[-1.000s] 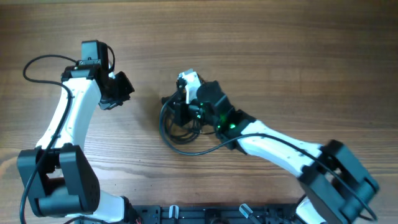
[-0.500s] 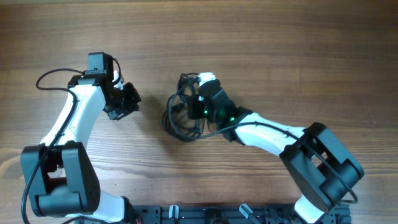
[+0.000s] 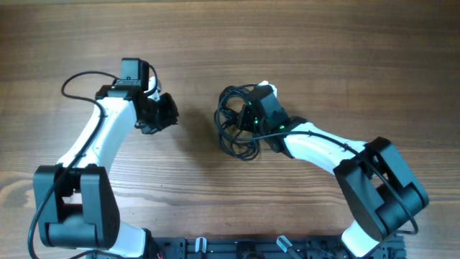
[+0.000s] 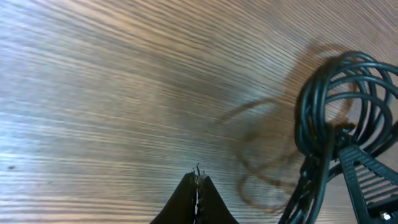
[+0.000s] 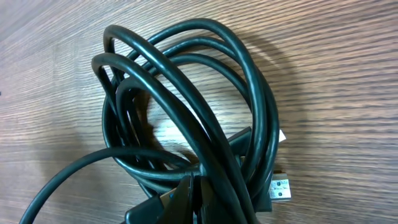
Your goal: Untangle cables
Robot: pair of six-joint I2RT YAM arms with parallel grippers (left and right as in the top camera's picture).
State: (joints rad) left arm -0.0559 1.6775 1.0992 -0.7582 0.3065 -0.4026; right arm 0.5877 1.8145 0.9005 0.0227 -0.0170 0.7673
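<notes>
Several loops of black cord bunched into one rough oval coil, that's what we're looking at. The cables [image 3: 234, 128] sit a bit right of the middle of the table [image 3: 323, 43]. From overhead, the oval's long axis runs from the far edge toward the near edge. The loops fan out to the left, away from the wrist that holds them.

The right gripper [image 3: 246, 122] comes in from the right and its jaws are clamped on a few strands at the coil's right side. In the right wrist view we see the fingers pinched together at the bottom, with strands crossing over them. A silver plug [image 5: 281, 188] pokes out at the lower right of the bundle, pointing away from the loops. We can't tell whether the coil rests on the wood or hangs just above it.

The left gripper [image 3: 172, 114] is well apart from the coil, tips aimed toward it, jaws closed on nothing, with wood grain between the two.

In the way: from overhead, the right wrist body covers the coil's right side, so we can't follow the strands there. The right arm [image 3: 316, 147] stretches off to the lower right. A black rail [image 3: 237, 248] runs along the near edge.
</notes>
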